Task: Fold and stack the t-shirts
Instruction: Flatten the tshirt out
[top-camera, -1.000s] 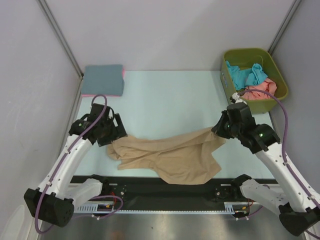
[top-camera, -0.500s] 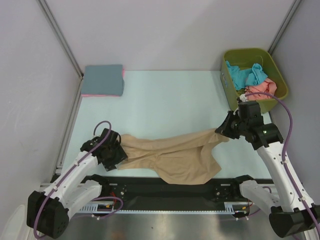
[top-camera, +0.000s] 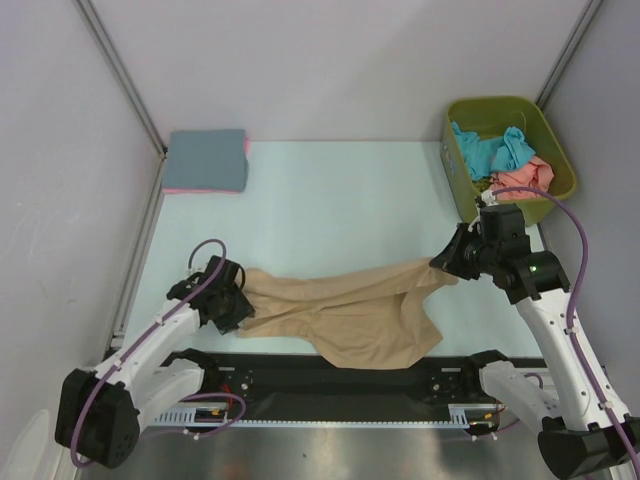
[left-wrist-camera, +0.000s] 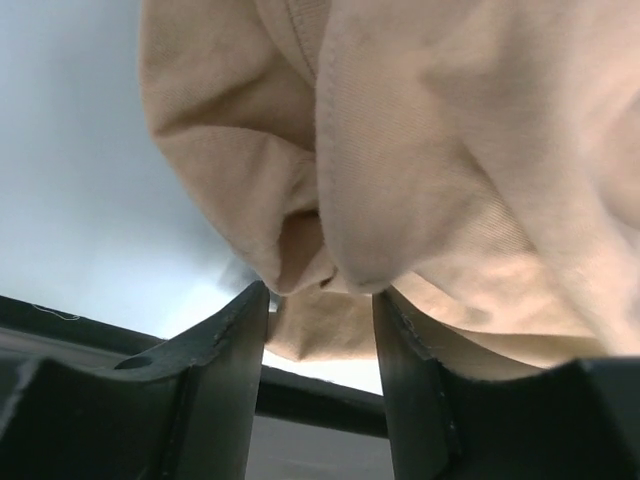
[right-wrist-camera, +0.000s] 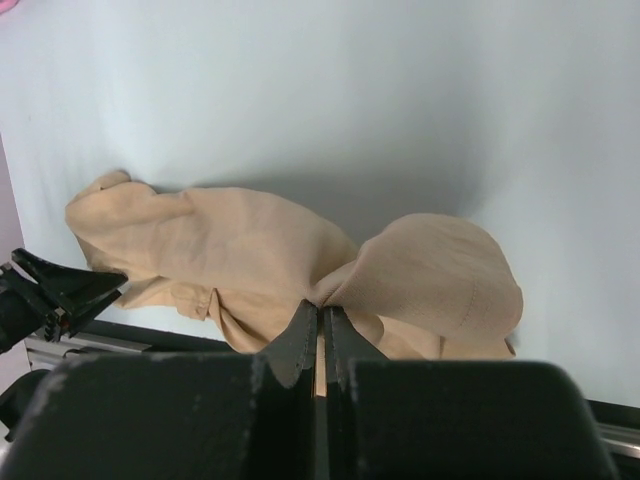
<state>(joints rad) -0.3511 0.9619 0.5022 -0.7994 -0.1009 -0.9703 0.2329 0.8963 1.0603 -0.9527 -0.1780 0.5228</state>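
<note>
The tan t-shirt (top-camera: 340, 312) lies crumpled and stretched across the near part of the table. My right gripper (top-camera: 447, 266) is shut on its right end; the right wrist view shows the fingertips (right-wrist-camera: 322, 308) pinching a fold of the tan cloth (right-wrist-camera: 230, 240). My left gripper (top-camera: 238, 306) is at the shirt's left end. In the left wrist view its jaws (left-wrist-camera: 320, 292) stand apart, with a bunch of tan cloth (left-wrist-camera: 450, 150) at the fingertips. A folded slate blue t-shirt (top-camera: 206, 158) lies on a pink one (top-camera: 200, 189) at the far left.
An olive-green bin (top-camera: 500, 103) stands at the far right, holding teal (top-camera: 490, 152) and salmon (top-camera: 522, 180) shirts. A black rail (top-camera: 330, 372) runs along the table's near edge. Grey walls close in the left, far and right sides.
My left arm swung toward the near edge and brought its gripper down to the shirt's left end. My right gripper barely moved, with the cloth still in it.
</note>
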